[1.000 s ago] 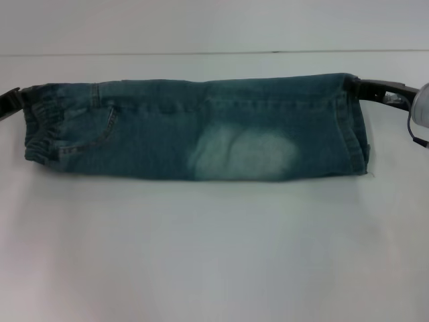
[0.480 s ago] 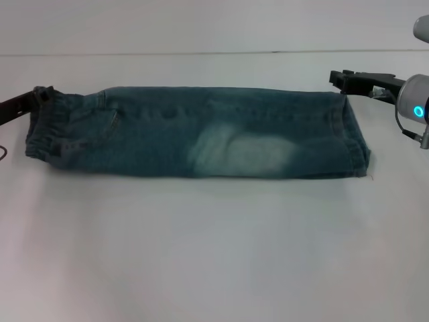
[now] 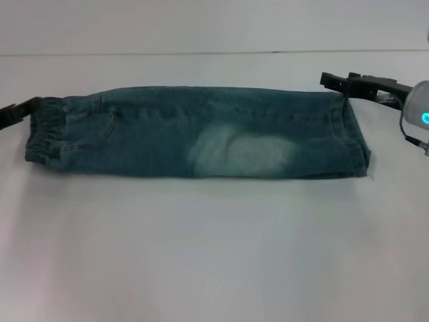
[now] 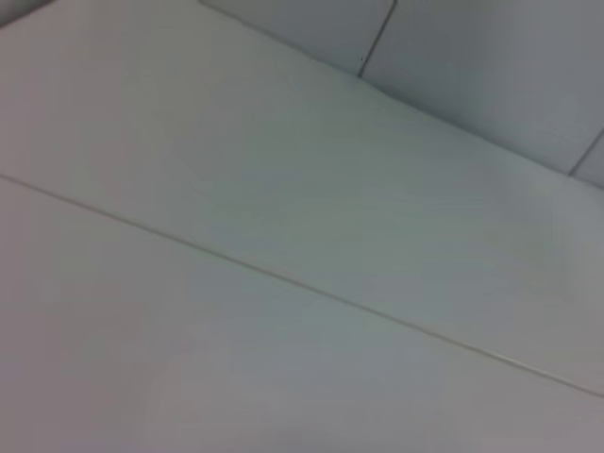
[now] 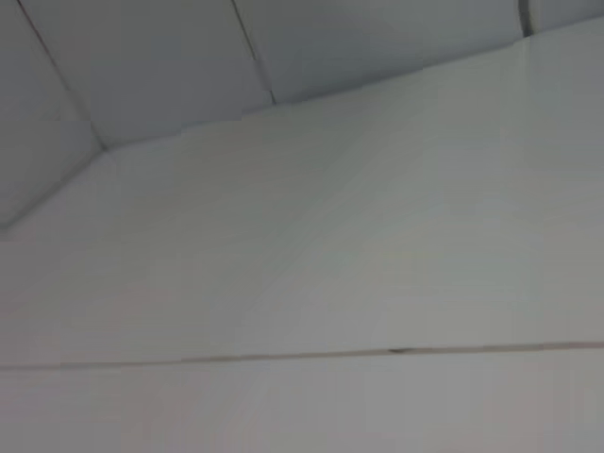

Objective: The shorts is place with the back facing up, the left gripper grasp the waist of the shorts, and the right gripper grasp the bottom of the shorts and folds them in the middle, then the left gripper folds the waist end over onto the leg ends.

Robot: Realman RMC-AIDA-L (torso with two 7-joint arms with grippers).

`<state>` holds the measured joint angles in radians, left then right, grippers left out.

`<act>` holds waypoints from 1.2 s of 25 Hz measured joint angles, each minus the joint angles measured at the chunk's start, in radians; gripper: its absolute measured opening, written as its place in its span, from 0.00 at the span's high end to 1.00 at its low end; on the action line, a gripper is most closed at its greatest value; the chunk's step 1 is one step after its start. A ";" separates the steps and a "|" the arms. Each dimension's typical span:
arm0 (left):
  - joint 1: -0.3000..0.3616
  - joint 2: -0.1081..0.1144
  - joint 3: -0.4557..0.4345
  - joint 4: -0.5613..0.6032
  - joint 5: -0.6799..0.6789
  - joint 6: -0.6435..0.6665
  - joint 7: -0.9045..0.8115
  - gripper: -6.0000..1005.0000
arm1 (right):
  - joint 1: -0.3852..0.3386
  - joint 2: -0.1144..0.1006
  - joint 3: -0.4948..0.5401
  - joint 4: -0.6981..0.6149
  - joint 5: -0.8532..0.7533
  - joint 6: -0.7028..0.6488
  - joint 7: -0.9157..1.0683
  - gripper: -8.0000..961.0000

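The blue denim shorts (image 3: 201,131) lie flat on the white table (image 3: 214,255), folded lengthwise into a long band. The elastic waist (image 3: 43,131) is at the left, the leg ends (image 3: 352,131) at the right, and a faded pale patch sits in the middle. My left gripper (image 3: 28,107) is at the far corner of the waist, touching or just beside it. My right gripper (image 3: 335,82) hovers open just above the far corner of the leg ends, clear of the cloth. Neither wrist view shows the shorts.
The table's far edge meets a pale wall (image 3: 214,27) behind the shorts. A wide stretch of white tabletop lies between the shorts and the near edge. The wrist views show only the white surface (image 4: 283,359) and wall panels (image 5: 170,66).
The right gripper has let go of the leg-end corner and moved slightly inward. The waist corner has dropped back to the table and the left gripper has drawn a little leftward.
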<state>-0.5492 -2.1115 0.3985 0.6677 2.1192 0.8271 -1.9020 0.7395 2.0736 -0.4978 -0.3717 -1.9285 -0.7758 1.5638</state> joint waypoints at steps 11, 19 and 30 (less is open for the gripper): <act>0.075 0.034 -0.002 0.088 0.017 0.260 -0.142 0.14 | -0.081 -0.070 -0.084 -0.073 0.010 -0.476 0.007 0.17; 0.056 0.064 -0.002 0.153 0.282 0.409 -0.570 0.10 | -0.113 -0.100 -0.125 -0.170 -0.048 -0.778 0.016 0.18; 0.008 0.075 0.001 0.097 0.345 0.391 -0.684 0.12 | -0.103 -0.083 -0.149 -0.182 -0.082 -0.753 0.011 0.21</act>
<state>-0.5412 -2.0370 0.3993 0.7652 2.4638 1.2179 -2.5860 0.6364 1.9905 -0.6470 -0.5540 -2.0110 -1.5292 1.5747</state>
